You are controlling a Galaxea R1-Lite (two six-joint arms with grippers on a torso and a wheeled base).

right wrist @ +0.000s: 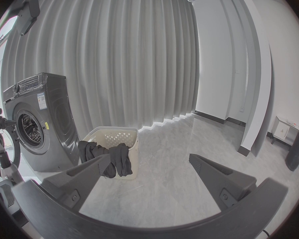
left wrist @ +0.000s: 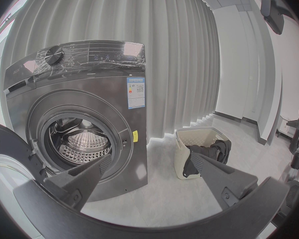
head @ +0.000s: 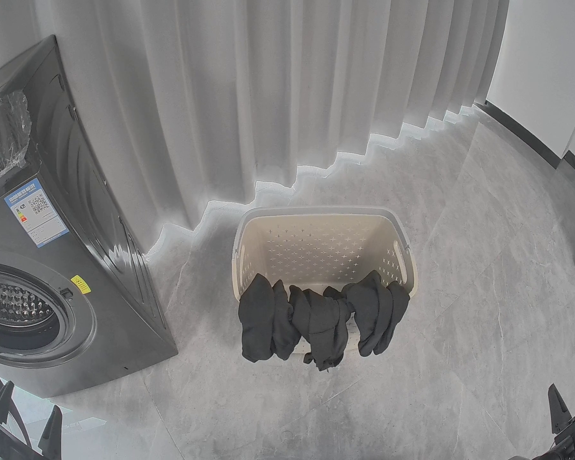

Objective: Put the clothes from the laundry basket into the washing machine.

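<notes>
A cream laundry basket (head: 322, 215) stands on the floor before the curtain, with dark clothes (head: 322, 317) draped over its near rim. The grey washing machine (head: 76, 180) is at the left, its round door swung open and its drum (left wrist: 81, 143) bare. My left gripper (left wrist: 149, 161) hangs open and empty in front of the machine, low at the left (head: 25, 416). My right gripper (right wrist: 149, 160) is open and empty too, low at the right (head: 572, 404), well apart from the basket (right wrist: 118, 138) and the clothes (right wrist: 104, 155).
A pleated white curtain (head: 268, 78) hangs behind the basket and machine. The open machine door (left wrist: 8, 150) juts out beside the left gripper. Grey tiled floor (head: 428, 365) spreads around the basket. A white wall with dark skirting (head: 530, 135) runs at the right.
</notes>
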